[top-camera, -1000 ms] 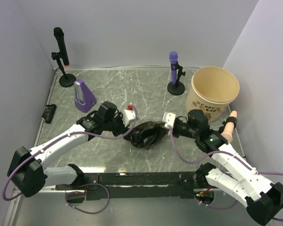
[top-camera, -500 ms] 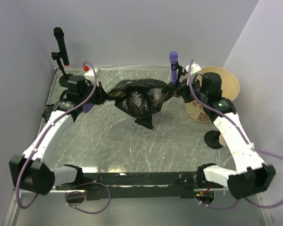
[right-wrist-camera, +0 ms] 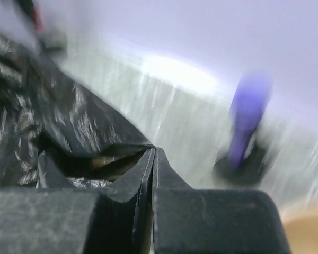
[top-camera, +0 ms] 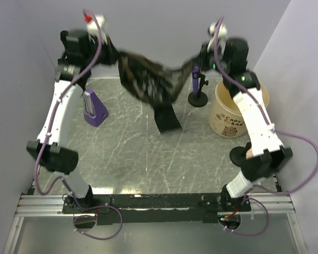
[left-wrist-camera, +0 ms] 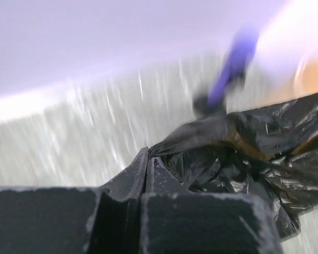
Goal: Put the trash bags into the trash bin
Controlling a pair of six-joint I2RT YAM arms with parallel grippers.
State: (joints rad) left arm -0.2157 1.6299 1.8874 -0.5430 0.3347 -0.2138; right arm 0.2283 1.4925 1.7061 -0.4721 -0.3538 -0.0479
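Pinching the left edge of the trash bags (top-camera: pixel 148 79), the left tool (left-wrist-camera: pixel 147 159) had its jaws pressed fully together on the black film, high above the back left corner of the desk (top-camera: pixel 127 159). Below that arm a purple pyramid-shaped object (top-camera: pixel 94 108) stood upright on the marbled surface.

The trash bags hung in mid-air as one crinkled, glossy sheet stretched between the two tools. They sagged in the middle, and a narrow tail dropped toward the desk; whether it touched the surface could not be told. None of the film was inside the trash bin (top-camera: pixel 230 124).

A purple microphone (top-camera: pixel 195 74) on a round black base stood just beside the sheet's right end, between it and the trash bin. Above it, the right tool (right-wrist-camera: pixel 152 156) was likewise clamped tight, jaws closed on the right edge of the film.

The trash bin stood upright at the back right of the desk, to the right of the hanging sheet. The right arm crossed over its rim.
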